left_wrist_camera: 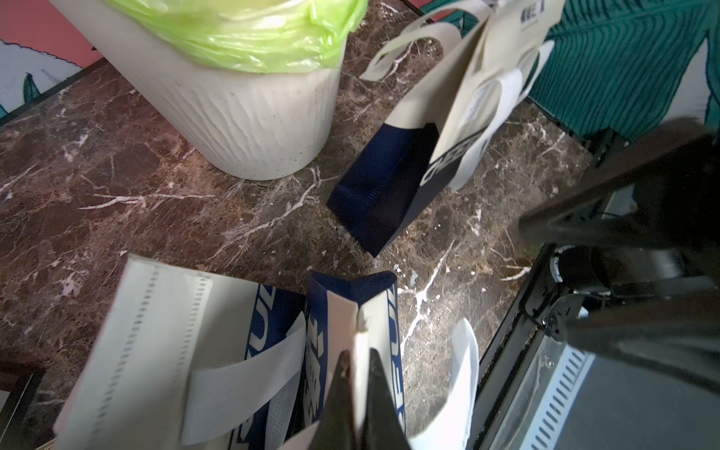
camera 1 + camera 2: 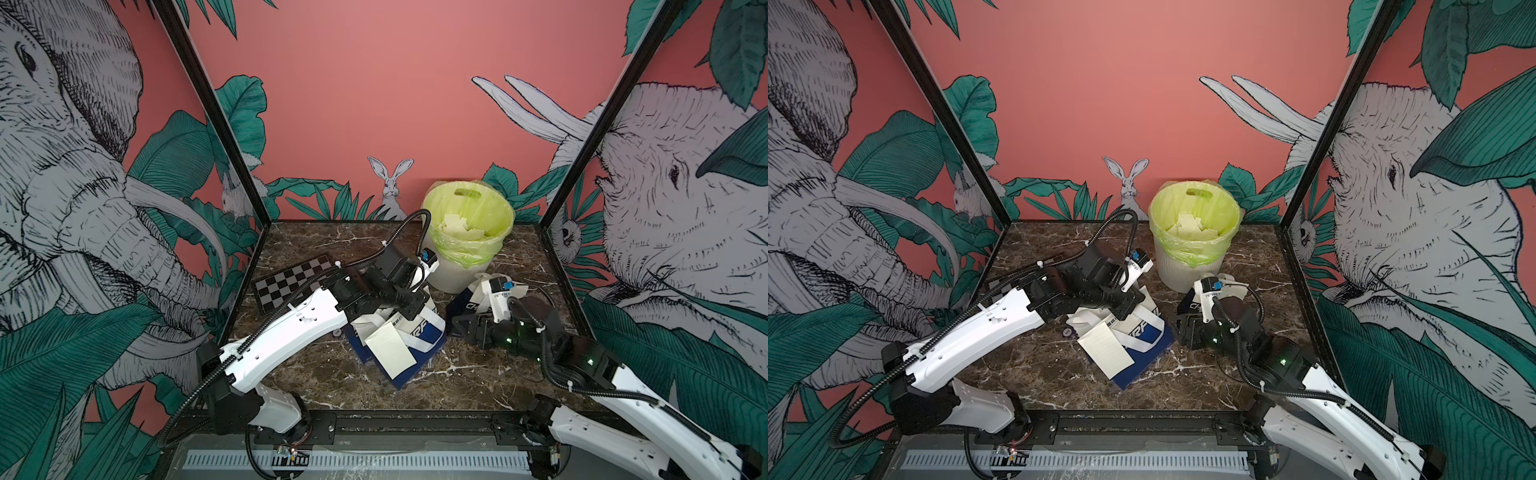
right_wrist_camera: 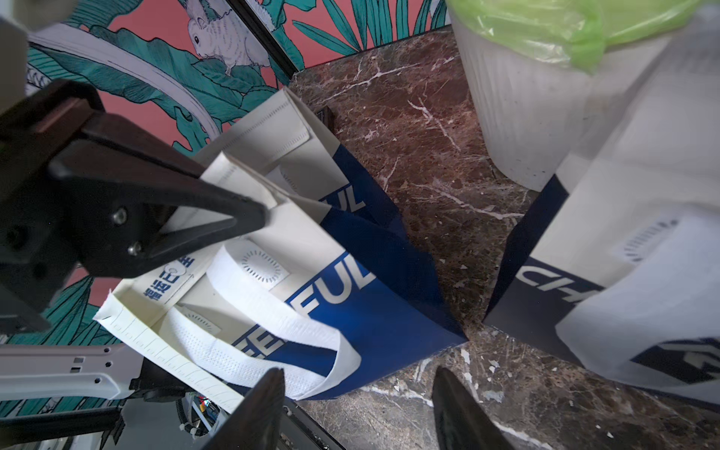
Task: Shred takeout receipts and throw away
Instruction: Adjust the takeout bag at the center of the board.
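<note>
Left fingers (image 1: 339, 401) clenched on the edge of the blue bag (image 1: 350, 288).
Right fingers (image 3: 257, 413) stood released and empty; a receipt (image 2: 388, 347) lay on the blue bag, on the tabletop (image 2: 311, 374).

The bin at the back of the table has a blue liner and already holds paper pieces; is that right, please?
Not quite: the liner is yellow-green, not blue, as both top views show. The bin does stand at the back of the table and already holds paper pieces.

Tote bag (image 2: 428, 332): three; receipt slip (image 2: 388, 347): one; bin (image 2: 451, 278): one; checkerboard (image 2: 286, 286): one; robot arm (image 2: 291, 336): two.
</note>
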